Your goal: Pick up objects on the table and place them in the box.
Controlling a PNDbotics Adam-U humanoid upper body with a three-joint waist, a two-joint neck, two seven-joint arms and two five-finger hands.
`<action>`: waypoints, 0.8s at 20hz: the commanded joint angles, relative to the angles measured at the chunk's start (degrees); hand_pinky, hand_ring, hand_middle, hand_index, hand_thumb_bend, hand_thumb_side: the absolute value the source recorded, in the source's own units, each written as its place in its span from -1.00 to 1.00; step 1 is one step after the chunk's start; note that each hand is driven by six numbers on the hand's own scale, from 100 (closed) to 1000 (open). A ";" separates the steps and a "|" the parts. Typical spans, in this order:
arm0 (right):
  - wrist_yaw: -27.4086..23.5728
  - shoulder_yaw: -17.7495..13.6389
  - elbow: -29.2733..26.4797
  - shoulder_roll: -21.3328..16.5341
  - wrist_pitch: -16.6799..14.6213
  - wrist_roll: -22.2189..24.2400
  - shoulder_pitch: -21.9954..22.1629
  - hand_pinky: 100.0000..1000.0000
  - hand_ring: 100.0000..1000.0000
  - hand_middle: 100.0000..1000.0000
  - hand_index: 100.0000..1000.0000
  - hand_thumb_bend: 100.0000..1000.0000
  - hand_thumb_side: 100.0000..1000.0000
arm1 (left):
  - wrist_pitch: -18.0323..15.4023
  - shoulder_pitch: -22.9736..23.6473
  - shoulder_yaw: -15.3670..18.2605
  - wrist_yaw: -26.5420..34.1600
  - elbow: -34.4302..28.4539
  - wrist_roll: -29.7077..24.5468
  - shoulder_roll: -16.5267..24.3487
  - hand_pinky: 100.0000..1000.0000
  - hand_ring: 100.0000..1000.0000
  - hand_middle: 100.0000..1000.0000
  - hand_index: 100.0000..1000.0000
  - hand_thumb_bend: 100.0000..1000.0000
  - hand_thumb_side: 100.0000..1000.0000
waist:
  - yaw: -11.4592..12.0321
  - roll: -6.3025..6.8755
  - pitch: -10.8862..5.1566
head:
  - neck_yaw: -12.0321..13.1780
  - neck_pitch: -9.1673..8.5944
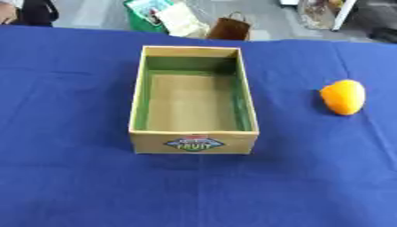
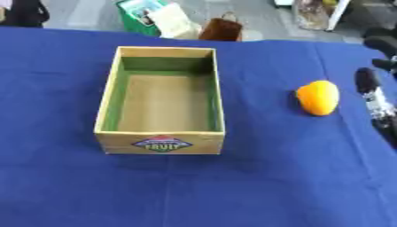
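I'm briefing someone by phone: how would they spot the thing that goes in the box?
A blue cloth covers the table, with an open wooden box at its middle. To the box's right lies an orange fruit, the only loose thing on the cloth, rounded and bright orange.

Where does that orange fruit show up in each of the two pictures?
Left eye view: the orange fruit lies on the blue cloth near the right edge, at mid height.
Right eye view: it sits further in from the right edge, with the right hand beside it.
Shared landmark: the wooden box, to the fruit's left in both.
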 commanded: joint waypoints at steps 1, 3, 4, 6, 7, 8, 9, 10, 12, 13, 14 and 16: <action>2.11 -0.77 -1.07 -6.32 2.73 2.43 -0.99 0.72 1.00 0.70 0.90 0.07 1.00 | -0.24 -0.31 0.11 -0.15 -1.28 -0.07 1.72 -0.08 -0.21 -0.19 0.00 -1.00 0.50 | 0.06 0.18 -0.92 | 0.10 -0.94; 3.00 -0.13 0.20 -8.94 4.35 4.04 -2.00 0.75 1.00 0.72 0.99 0.31 0.94 | -0.25 -0.34 0.02 -0.11 -1.28 -0.16 1.75 -0.08 -0.21 -0.19 0.00 -1.00 0.50 | 0.23 0.18 -0.90 | 0.02 -1.18; 3.34 0.42 1.32 -10.31 5.19 4.88 -2.80 0.76 1.00 0.72 1.00 0.36 0.90 | -0.24 -0.35 -0.05 -0.09 -1.28 -0.22 1.75 -0.08 -0.21 -0.19 0.00 -1.00 0.50 | 0.34 0.20 -0.89 | -0.03 -1.27; 3.31 1.68 3.66 -12.99 6.84 6.53 -4.72 0.77 1.00 0.75 1.00 0.44 0.82 | -0.25 -0.35 -0.16 -0.02 -1.28 -0.34 1.74 -0.08 -0.21 -0.19 0.00 -1.00 0.50 | 0.55 0.26 -0.87 | -0.17 -1.42; 3.04 2.35 4.70 -14.34 7.67 7.36 -5.69 0.79 1.00 0.75 1.00 0.45 0.79 | -0.25 -0.36 -0.21 0.01 -1.28 -0.41 1.72 -0.08 -0.21 -0.19 0.00 -1.00 0.50 | 0.66 0.28 -0.85 | -0.27 -1.51; 2.64 3.14 5.80 -15.71 8.38 8.21 -6.70 0.80 1.00 0.76 0.97 0.47 0.76 | -0.24 -0.37 -0.28 0.05 -1.28 -0.49 1.70 -0.08 -0.21 -0.19 0.00 -1.00 0.50 | 0.79 0.27 -0.83 | -0.41 -1.59; 2.10 3.76 6.77 -16.95 8.80 9.02 -7.61 0.81 1.00 0.76 0.97 0.52 0.75 | -0.22 -0.37 -0.33 0.08 -1.28 -0.57 1.67 -0.08 -0.21 -0.19 0.00 -1.00 0.50 | 0.87 0.29 -0.82 | -0.51 -1.64; 1.55 4.42 7.84 -18.07 9.00 9.85 -8.48 0.81 1.00 0.75 0.98 0.54 0.74 | -0.19 -0.38 -0.39 0.11 -1.28 -0.66 1.65 -0.08 -0.21 -0.19 0.00 -1.00 0.50 | 0.99 0.26 -0.79 | -0.68 -1.76; 0.88 5.41 10.27 -19.60 9.19 11.51 -10.36 0.81 1.00 0.75 0.99 0.56 0.72 | -0.17 -0.39 -0.49 0.17 -1.28 -0.82 1.66 -0.08 -0.21 -0.19 0.00 -1.00 0.50 | 1.16 0.16 -0.77 | -0.98 -1.92; 0.74 5.76 11.45 -20.02 9.11 12.33 -11.24 0.81 1.00 0.75 0.99 0.56 0.72 | -0.16 -0.39 -0.52 0.19 -1.28 -0.89 1.68 -0.08 -0.21 -0.19 0.00 -1.00 0.50 | 1.20 0.13 -0.76 | -1.08 -1.96; 0.77 6.19 12.63 -20.47 9.16 13.15 -12.09 0.82 1.00 0.76 1.00 0.62 0.65 | -0.14 -0.40 -0.57 0.21 -1.28 -0.96 1.70 -0.08 -0.21 -0.19 0.00 -1.00 0.50 | 1.30 0.06 -0.74 | -1.21 -2.01; 1.13 7.07 15.20 -21.18 9.16 14.82 -13.85 0.82 1.00 0.76 1.00 0.66 0.59 | -0.12 -0.38 -0.64 0.23 -1.28 -1.11 1.73 -0.08 -0.21 -0.19 0.00 -1.00 0.50 | 1.47 -0.06 -0.72 | -1.44 -2.08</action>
